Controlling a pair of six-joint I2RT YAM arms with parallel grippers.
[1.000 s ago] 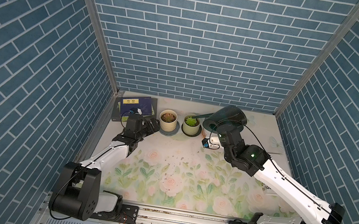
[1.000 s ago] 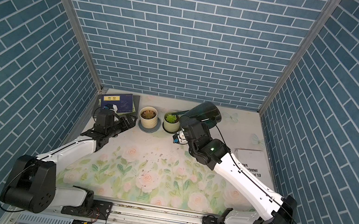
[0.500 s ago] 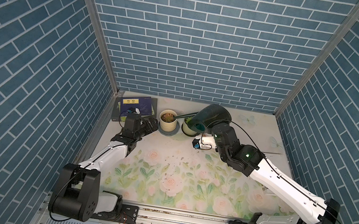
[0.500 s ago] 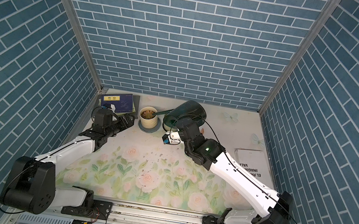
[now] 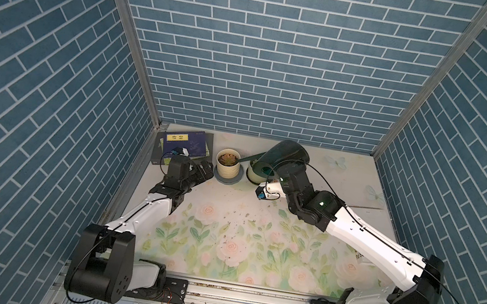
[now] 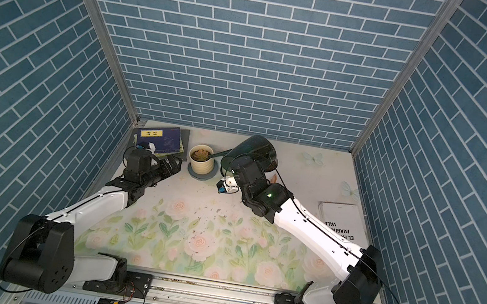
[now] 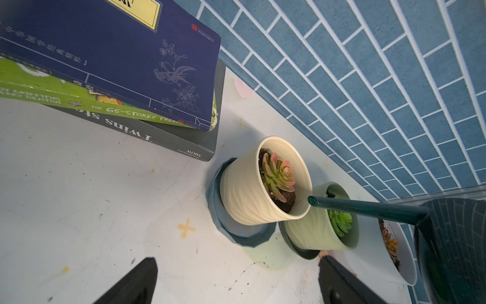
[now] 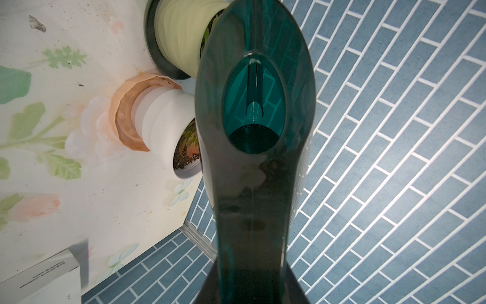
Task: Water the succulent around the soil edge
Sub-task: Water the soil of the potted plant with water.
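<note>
A pink-green succulent (image 7: 276, 176) grows in a cream ribbed pot (image 5: 227, 166) on a blue saucer at the back of the table. A dark teal watering can (image 5: 284, 156) hangs tilted to the right of it. Its thin spout (image 7: 368, 209) reaches left, with the tip at the cream pot's right rim, over the soil edge. No water shows. My right gripper (image 8: 249, 284) is shut on the can's handle. My left gripper (image 7: 238, 260) stands open just left of the cream pot, holding nothing.
A pale green pot (image 7: 315, 231) with a green succulent stands under the spout, and a white pot (image 8: 163, 126) on a peach saucer lies beyond it. Stacked books (image 5: 185, 145) fill the back left corner. A white book (image 6: 341, 218) lies at the right edge.
My right arm has carried the watering can to the left, and its spout now reaches the cream pot instead of the green one. The left arm has stayed still.
</note>
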